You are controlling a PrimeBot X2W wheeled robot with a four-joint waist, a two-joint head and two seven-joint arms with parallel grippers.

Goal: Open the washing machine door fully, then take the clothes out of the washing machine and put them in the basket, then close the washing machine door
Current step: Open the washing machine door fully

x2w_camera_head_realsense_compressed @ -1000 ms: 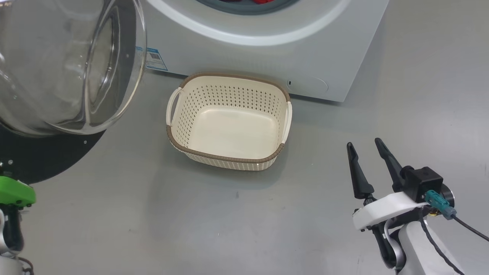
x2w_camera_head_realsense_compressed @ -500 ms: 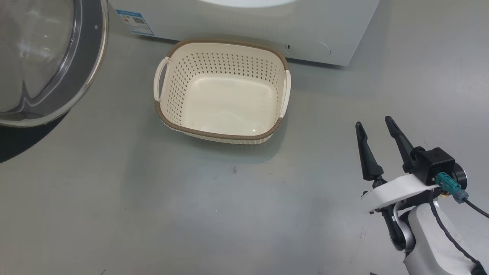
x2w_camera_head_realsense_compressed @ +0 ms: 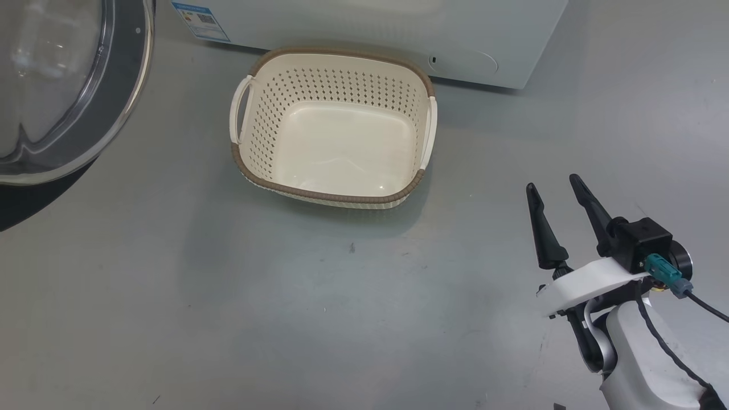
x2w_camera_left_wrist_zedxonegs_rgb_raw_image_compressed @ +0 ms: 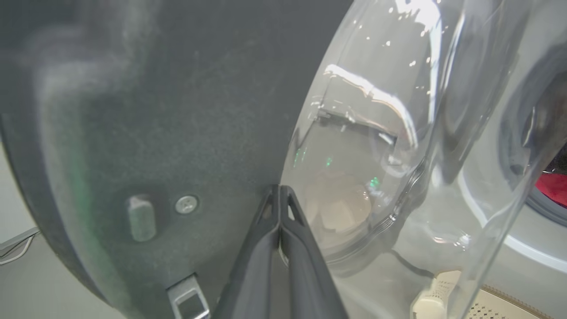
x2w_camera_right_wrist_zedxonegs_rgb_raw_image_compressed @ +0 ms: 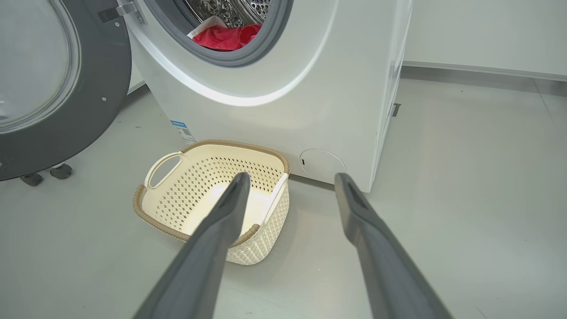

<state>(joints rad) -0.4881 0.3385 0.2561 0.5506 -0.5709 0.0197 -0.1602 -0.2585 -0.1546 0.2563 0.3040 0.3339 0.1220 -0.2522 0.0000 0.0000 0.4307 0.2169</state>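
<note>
Head camera high over the basket (x2w_camera_head_realsense_compressed: 342, 198), right wrist camera low beside it.

one washing machine (x2w_camera_right_wrist_zedxonegs_rgb_raw_image_compressed: 310, 110) is standing, bearing one door (x2w_camera_right_wrist_zedxonegs_rgb_raw_image_compressed: 106, 66) and one blue label (x2w_camera_head_realsense_compressed: 200, 20). one basket (x2w_camera_head_realsense_compressed: 336, 196) is showing two handles (x2w_camera_head_realsense_compressed: 233, 114). one red heap of clothes (x2w_camera_right_wrist_zedxonegs_rgb_raw_image_compressed: 226, 36) is showing, pieces uncountable; two grippers are showing: one left gripper (x2w_camera_left_wrist_zedxonegs_rgb_raw_image_compressed: 280, 188), one right gripper (x2w_camera_head_realsense_compressed: 552, 182).

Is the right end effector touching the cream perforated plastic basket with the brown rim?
Apart. The head view shows bare grey floor between the open right end effector and the cream plastic basket.
</note>
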